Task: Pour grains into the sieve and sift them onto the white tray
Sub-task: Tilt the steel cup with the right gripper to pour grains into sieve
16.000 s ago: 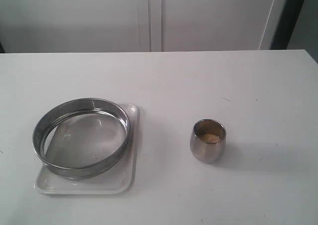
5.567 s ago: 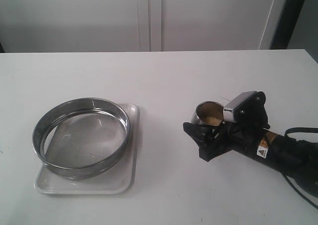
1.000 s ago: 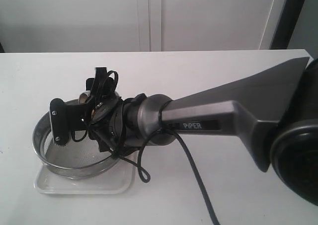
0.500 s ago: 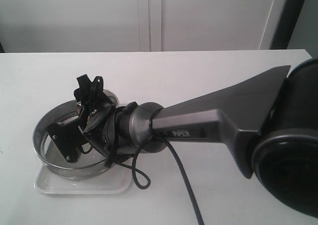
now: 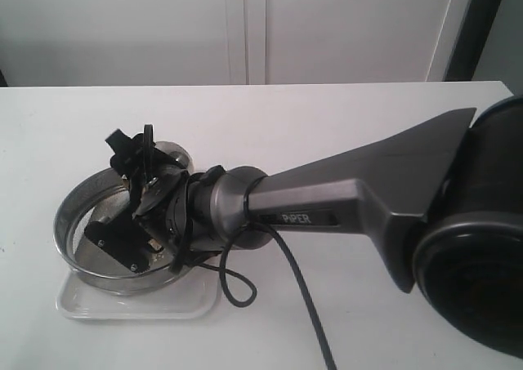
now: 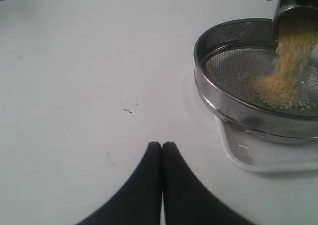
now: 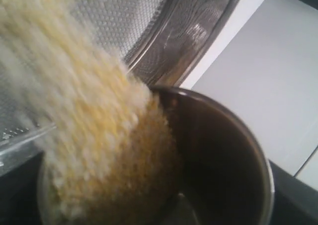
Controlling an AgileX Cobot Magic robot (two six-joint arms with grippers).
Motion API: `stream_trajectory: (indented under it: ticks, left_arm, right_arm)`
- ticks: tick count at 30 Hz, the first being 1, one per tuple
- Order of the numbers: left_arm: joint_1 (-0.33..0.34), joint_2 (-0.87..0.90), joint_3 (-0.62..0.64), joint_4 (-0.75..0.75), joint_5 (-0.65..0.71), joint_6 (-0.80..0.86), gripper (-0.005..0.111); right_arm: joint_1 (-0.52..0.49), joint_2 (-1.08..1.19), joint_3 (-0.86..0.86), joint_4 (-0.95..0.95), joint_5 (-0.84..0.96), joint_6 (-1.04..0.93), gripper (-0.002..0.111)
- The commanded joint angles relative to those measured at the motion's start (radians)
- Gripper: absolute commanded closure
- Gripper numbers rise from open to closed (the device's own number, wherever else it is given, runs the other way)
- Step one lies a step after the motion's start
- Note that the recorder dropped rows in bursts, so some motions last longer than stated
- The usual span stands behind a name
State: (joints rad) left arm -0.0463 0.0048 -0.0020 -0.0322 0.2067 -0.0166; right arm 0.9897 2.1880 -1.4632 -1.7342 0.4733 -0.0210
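While the right gripper [image 5: 131, 197], clamped on the small rounded steel cup [image 6: 295, 11], tips golden-yellow grains [image 6: 283, 86] into the wide round steel sieve [image 6: 233, 114], a slow, centred stream looks safest.

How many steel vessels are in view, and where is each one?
2. The sieve sits on the white tray. The small steel cup is tipped above the sieve, pouring grains into it. The right arm may hide others.
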Motion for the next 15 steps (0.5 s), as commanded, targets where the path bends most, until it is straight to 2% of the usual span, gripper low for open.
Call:
stream_trajectory:
  ticks: [1, 15]
  left_arm:
    - [0.004, -0.005, 0.002, -0.001, -0.003, -0.002, 0.107]
    - [0.004, -0.005, 0.002, -0.001, -0.003, -0.002, 0.107]
  right_arm:
    - [0.006, -0.025, -0.025, -0.01, 0.021, -0.074, 0.108]
    - [0.01, -0.04, -0.042, -0.01, 0.045, -0.184, 0.108]
